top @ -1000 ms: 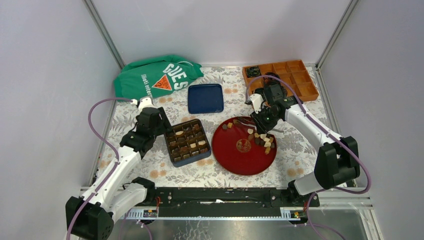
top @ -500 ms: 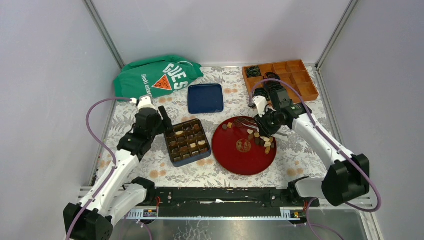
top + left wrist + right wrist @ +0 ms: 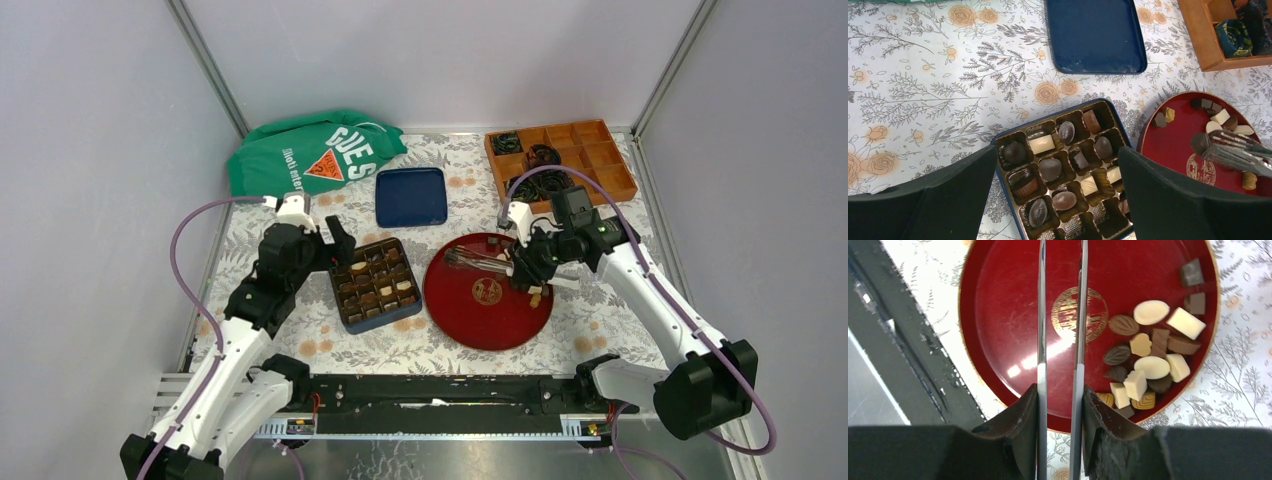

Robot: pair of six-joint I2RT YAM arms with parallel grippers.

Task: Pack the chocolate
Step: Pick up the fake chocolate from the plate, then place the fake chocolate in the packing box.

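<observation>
I see the left gripper (image 3: 1057, 152) spread wide, holding nothing, above the dark-blue partitioned box (image 3: 385, 321). Its cells hold brown and cream chocolate pieces (image 3: 1066, 132). The right gripper (image 3: 1059, 390) is clenched on long metal tweezers (image 3: 1041, 315) over the round red glossy plate (image 3: 998, 315), where loose pieces heap near one rim. A dark piece (image 3: 1199, 142) sits at the tweezer tip.

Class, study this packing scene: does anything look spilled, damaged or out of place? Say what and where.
Nothing looks spilled or damaged. The odd one out is a crumpled green garment at the far left corner, unrelated to packing. The loose chocolate is heaped on one side of the red plate.
</observation>
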